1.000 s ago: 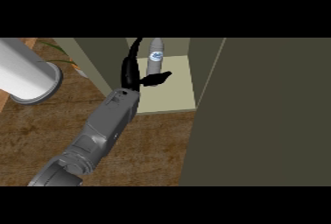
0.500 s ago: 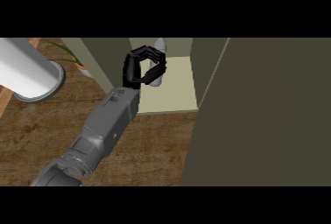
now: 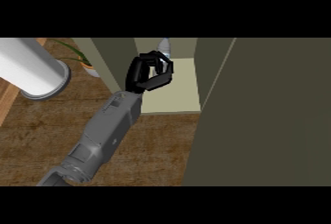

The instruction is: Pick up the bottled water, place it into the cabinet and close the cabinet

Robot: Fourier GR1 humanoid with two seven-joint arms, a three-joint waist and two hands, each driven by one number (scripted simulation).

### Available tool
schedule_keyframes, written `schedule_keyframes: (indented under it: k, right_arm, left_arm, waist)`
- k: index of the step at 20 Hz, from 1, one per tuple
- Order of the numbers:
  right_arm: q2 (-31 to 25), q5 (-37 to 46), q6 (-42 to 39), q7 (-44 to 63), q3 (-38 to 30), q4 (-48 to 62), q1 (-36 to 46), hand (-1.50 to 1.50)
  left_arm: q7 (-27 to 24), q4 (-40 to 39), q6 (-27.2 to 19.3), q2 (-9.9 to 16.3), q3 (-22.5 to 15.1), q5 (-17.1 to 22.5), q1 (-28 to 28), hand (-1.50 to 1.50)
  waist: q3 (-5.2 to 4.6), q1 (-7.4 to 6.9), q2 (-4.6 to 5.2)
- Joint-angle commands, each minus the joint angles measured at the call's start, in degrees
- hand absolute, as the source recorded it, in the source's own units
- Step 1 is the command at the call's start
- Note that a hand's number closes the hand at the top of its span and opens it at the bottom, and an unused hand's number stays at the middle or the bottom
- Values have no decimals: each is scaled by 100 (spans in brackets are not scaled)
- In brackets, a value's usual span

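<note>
The bottled water (image 3: 165, 44) stands at the back of the open cabinet's pale shelf (image 3: 176, 97). Only its light top shows above my hand; the rest is hidden. My left hand (image 3: 137, 74) is in front of the shelf with its fingers and thumb curled into a ring. The shelf shows through that ring, and nothing is held in it. The grey forearm runs up from the lower left. The cabinet door (image 3: 271, 113) stands open as a large dark olive panel filling the right side. My right hand does not show.
A thick white cylinder (image 3: 32, 70) lies across the upper left. A potted plant (image 3: 81, 57) stands beside the cabinet's left wall (image 3: 116, 61). The wooden floor (image 3: 39, 131) spreads below and to the left.
My left hand went from open beside the bottle to curled shut, and it moved in front of the bottle, which now shows only at its top.
</note>
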State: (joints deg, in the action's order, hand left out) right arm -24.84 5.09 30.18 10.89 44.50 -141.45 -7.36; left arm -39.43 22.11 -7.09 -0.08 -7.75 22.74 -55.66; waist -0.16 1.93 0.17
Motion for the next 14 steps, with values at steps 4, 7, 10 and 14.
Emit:
schedule_keyframes:
  k: [4, 7, 10, 14]
  right_arm:
    - [-412, 585, 105, 7, 278, -591, -546, -150]
    - [-420, 384, 159, 133, -41, -463, -292, -150]
    - [-623, 261, 93, 324, -160, -831, -252, -150]
    - [-654, 302, 61, 222, 79, -475, -213, 150]
  left_arm:
    - [390, 1569, 302, 8, -396, 573, 1261, 150]
    - [485, 2220, 424, 8, -399, 649, 1795, 150]
    - [557, 2779, 590, 346, -526, 700, 2404, 150]
    - [992, 4079, 383, 329, -967, 700, 3470, 150]
  waist:
    - [15, -223, -133]
    - [13, -434, -172]
    - [9, -419, -141]
    - [12, -515, -169]
